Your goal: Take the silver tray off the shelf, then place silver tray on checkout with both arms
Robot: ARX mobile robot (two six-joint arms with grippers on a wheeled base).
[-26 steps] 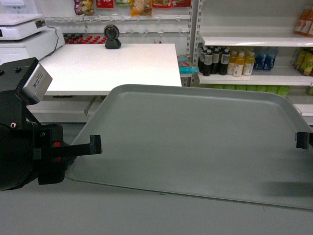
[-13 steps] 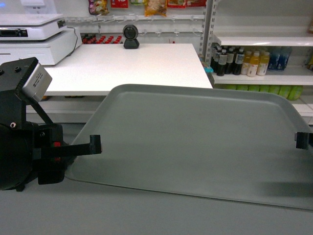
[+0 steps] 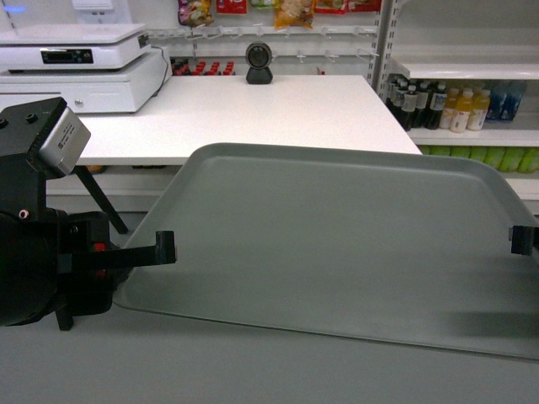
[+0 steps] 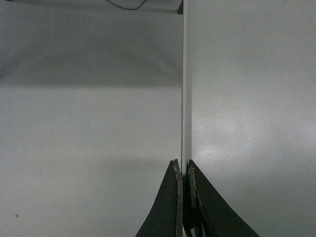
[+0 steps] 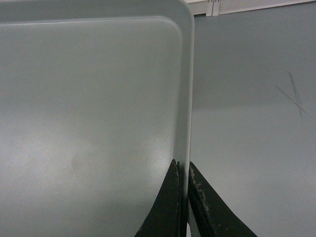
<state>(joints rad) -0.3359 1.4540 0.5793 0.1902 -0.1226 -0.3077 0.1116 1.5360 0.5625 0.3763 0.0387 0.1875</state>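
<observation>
The silver tray [image 3: 337, 244], grey-green with a low rim, hangs level in the air, filling the lower head view. My left gripper [image 3: 166, 247] is shut on its left rim and my right gripper [image 3: 522, 240] is shut on its right rim. The left wrist view shows my left gripper [image 4: 183, 165] pinching the thin tray edge [image 4: 185, 98]. In the right wrist view my right gripper [image 5: 182, 165] clamps the rim near a rounded corner of the tray [image 5: 98, 98]. The white checkout [image 3: 253, 109] lies just beyond the tray's far edge. A white shelf [image 3: 472, 66] stands at the far right.
A white cash register [image 3: 76, 67] sits on the checkout's left end and a black scanner [image 3: 259, 63] at its back edge. Bottles [image 3: 446, 109] line the shelf on the right. A dark leg [image 3: 101, 202] shows under the counter. Grey floor [image 5: 256, 123] lies below the tray.
The checkout, register, scanner and shelf have slid to the right in the head view, so my view has swung left. The tray and both grippers hold the same place in the view.
</observation>
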